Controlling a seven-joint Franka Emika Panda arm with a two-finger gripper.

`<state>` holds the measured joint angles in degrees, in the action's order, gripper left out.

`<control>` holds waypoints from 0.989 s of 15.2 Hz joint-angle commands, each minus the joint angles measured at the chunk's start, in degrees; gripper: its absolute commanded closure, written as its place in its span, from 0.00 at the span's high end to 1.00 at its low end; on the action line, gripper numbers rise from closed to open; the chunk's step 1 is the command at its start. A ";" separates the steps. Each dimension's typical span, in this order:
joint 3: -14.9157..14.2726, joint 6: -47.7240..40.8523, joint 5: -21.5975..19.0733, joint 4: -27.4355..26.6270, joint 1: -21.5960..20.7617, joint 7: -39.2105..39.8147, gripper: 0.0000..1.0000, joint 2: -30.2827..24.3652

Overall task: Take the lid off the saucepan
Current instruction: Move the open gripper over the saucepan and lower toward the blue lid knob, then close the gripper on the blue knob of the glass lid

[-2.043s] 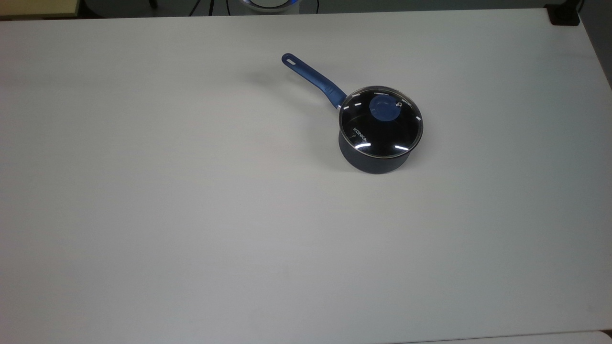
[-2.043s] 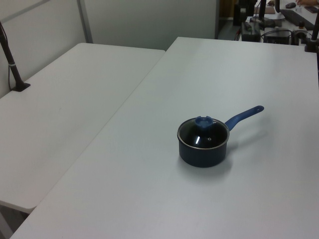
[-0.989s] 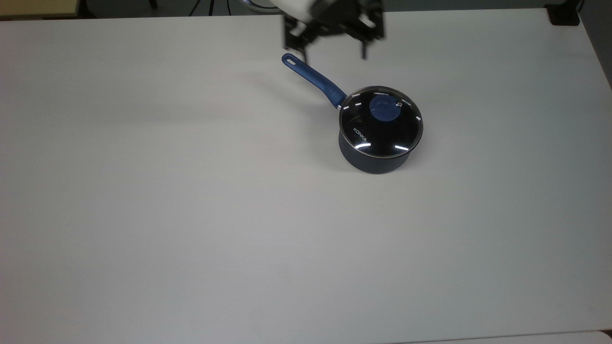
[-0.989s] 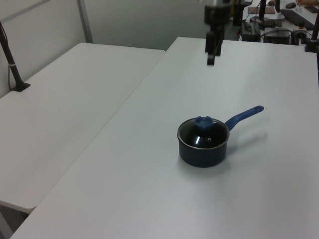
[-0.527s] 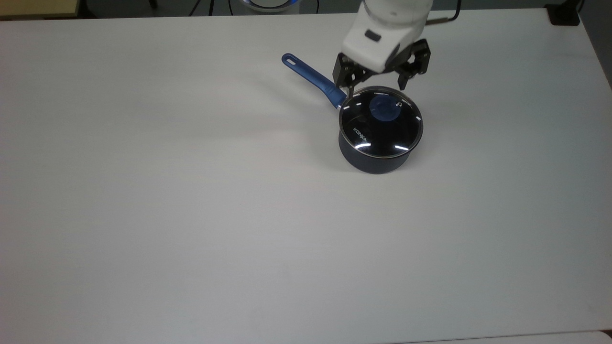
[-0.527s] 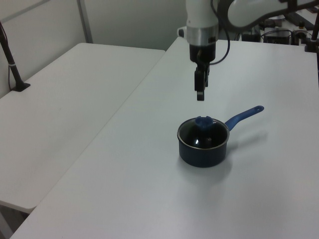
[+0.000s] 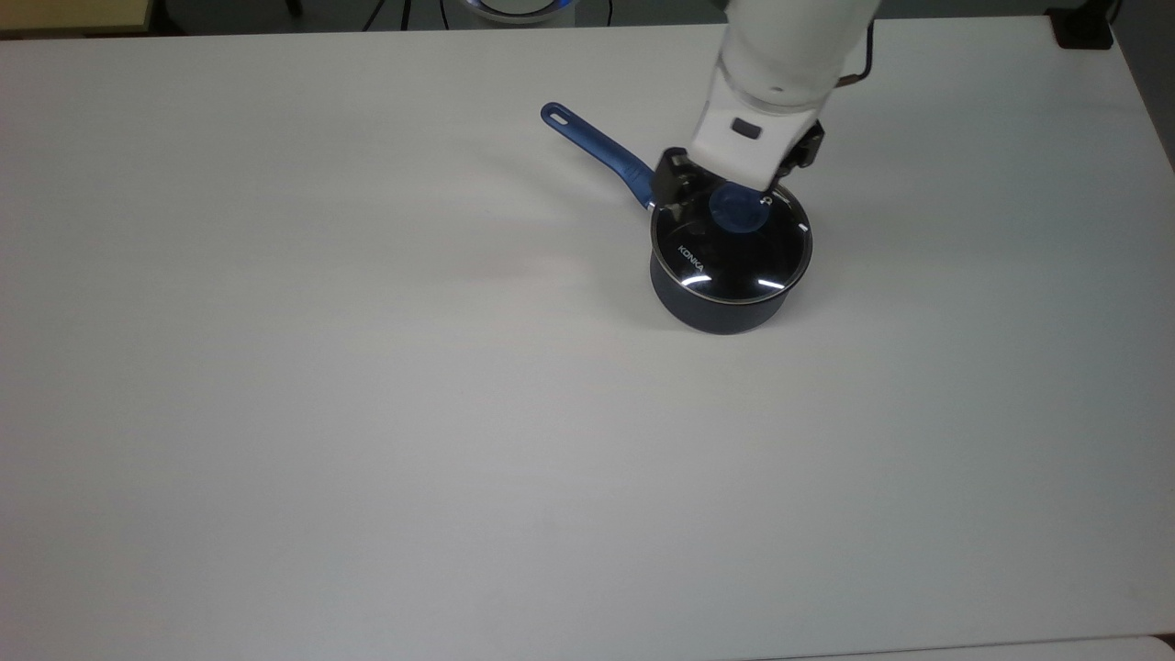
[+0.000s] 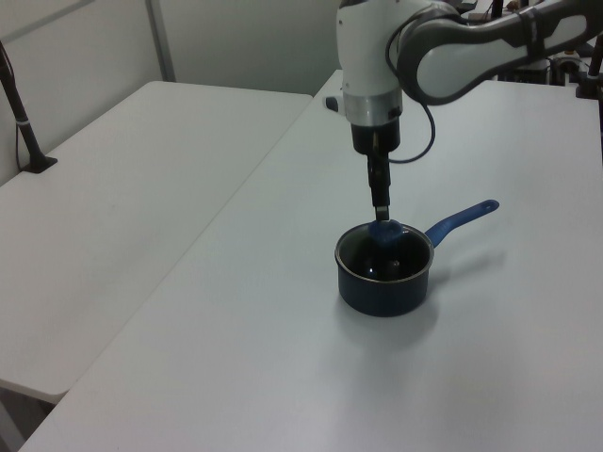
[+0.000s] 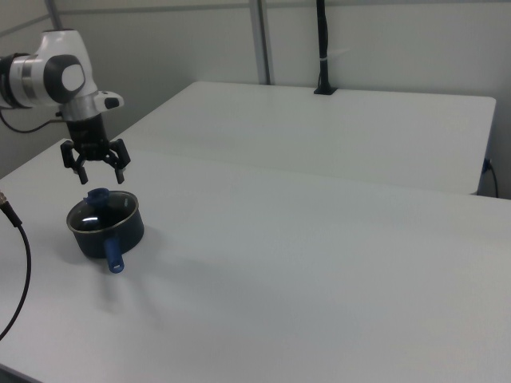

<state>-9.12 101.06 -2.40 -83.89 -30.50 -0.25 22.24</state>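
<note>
Small deep pan (image 7: 725, 308), dark navy-black, on a white table (image 7: 367, 413), toward the top view's upper right; in the left view, right of centre; in the right view, at the far left. Long straight blue handle (image 7: 601, 151) with a hole at its tip, pointing to the top view's upper left, toward the camera in the right view.

Lid (image 7: 734, 257) seated flat on the pan: clear glass disc, thin metal rim, round blue knob (image 7: 739, 213) at centre, small steam vent beside the knob, white "KONKA" lettering near the top view's left edge, bright reflections across the glass.

Gripper (image 9: 96, 174) pointing straight down, directly over the knob, fingers spread wide, holding nothing. In the right view, fingertips (image 9: 121, 179) just above the knob, one on each side, not touching. In the left view, finger ends level with the knob's top. White arm (image 8: 372, 56) rising above, partly covering the lid's far edge in the top view.
</note>
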 commanded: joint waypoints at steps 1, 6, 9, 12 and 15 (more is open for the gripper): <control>-0.72 2.30 0.99 -2.33 -2.80 0.78 1.00 -0.80; -0.63 2.74 1.16 -2.95 -2.98 1.39 0.99 0.26; -0.63 3.79 1.95 -3.12 -2.81 1.74 0.97 0.43; -0.63 4.06 2.31 -3.56 -2.81 2.01 0.95 1.14; -0.63 5.37 2.39 -4.61 -2.81 2.10 0.90 1.23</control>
<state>-9.26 103.57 -0.87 -86.32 -32.92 0.65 23.85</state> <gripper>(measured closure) 0.062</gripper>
